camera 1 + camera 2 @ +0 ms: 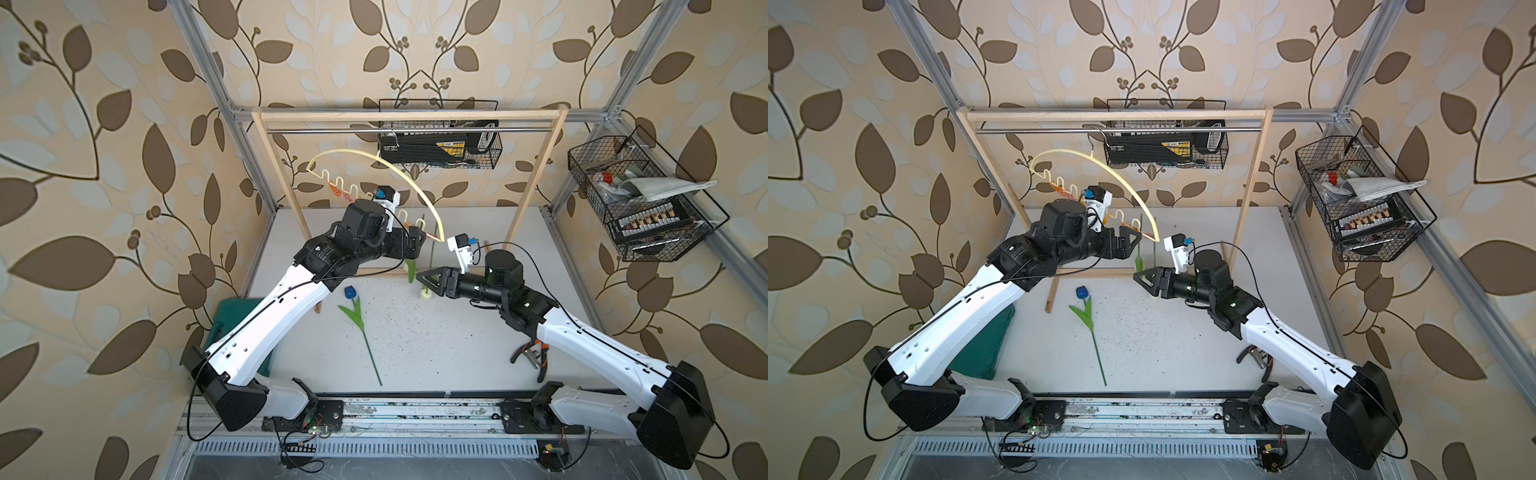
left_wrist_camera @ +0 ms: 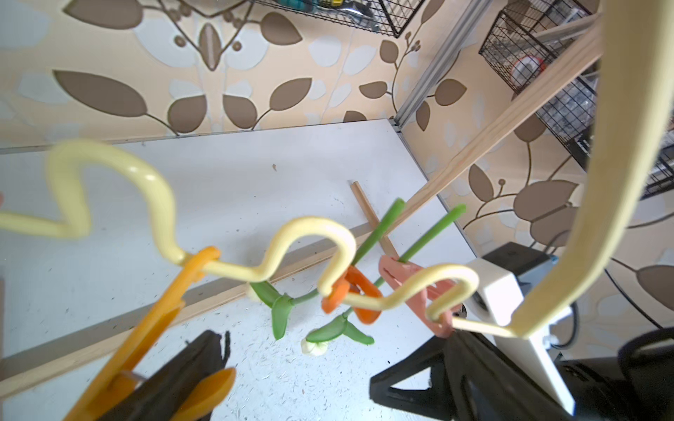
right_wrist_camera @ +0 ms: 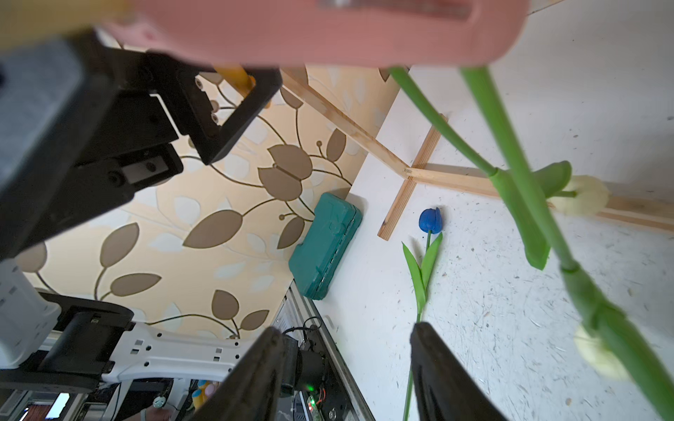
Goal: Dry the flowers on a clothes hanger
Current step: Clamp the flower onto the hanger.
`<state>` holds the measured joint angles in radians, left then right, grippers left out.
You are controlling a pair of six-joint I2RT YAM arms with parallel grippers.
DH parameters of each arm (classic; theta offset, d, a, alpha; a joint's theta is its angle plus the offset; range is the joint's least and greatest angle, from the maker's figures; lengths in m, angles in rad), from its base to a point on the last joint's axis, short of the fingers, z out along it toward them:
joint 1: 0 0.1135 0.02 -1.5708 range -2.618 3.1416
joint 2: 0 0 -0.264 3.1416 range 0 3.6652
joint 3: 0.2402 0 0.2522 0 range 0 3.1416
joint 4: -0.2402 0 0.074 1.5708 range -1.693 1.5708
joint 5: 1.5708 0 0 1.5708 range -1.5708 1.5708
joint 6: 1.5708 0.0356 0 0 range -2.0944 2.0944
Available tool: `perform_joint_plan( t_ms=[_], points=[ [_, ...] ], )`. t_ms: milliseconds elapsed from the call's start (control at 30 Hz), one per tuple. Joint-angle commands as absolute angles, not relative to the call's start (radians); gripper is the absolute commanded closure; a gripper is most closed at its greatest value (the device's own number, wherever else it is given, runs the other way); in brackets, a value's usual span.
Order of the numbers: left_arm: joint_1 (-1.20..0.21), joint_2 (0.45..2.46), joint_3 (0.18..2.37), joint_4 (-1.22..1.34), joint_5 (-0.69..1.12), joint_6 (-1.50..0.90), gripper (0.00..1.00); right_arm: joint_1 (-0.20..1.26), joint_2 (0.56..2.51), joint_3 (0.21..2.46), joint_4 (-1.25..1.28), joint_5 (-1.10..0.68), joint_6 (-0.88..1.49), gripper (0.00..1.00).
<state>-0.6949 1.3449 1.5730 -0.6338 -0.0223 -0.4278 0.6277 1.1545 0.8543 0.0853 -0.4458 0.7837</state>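
While my left fingers [image 1: 1133, 241] and right fingers [image 3: 343, 335] hang released, the blue tulip [image 3: 431, 255] on the table looks light and limp; I'd pinch mid-stem, gently.

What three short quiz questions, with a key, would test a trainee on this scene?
1. True or false: the blue tulip hangs from the clothes hanger.
2. How many cream tulips hang from the clips?
3. The right hand is: A) shut on a stem; B) open and empty; C) shut on a clip.
Key: 1 false, it lies on the table; 2 two; 3 B.
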Motion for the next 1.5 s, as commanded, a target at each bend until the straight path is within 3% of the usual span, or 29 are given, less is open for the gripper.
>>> perform_joint_plan(
  t_ms=[0,233,600,1100,1267,1467],
  points=[
    [-0.657,1.259,1.550,-0.648,-0.059,-0.468,0.04,0.623,1.110,0.828,-0.015,-0.446,0.732,0.42],
    [-0.611,1.225,1.530,-0.650,-0.012,-0.476,0.14,0.623,1.070,0.809,-0.058,-0.477,0.724,0.43],
    [-0.606,1.274,1.523,-0.640,0.190,-0.486,0.01,0.639,1.062,0.815,-0.110,-0.514,0.694,0.45],
    [-0.606,1.303,1.528,-0.710,0.544,-0.536,0.01,0.607,1.081,0.844,-0.131,-0.551,0.664,0.45],
    [-0.606,1.313,1.533,-0.758,0.468,-0.550,0.01,0.607,1.105,0.854,-0.107,-0.564,0.667,0.45],
    [-0.606,1.236,1.462,-0.543,0.466,-0.445,0.01,0.607,1.116,0.866,-0.097,-0.579,0.670,0.45]
  ],
)
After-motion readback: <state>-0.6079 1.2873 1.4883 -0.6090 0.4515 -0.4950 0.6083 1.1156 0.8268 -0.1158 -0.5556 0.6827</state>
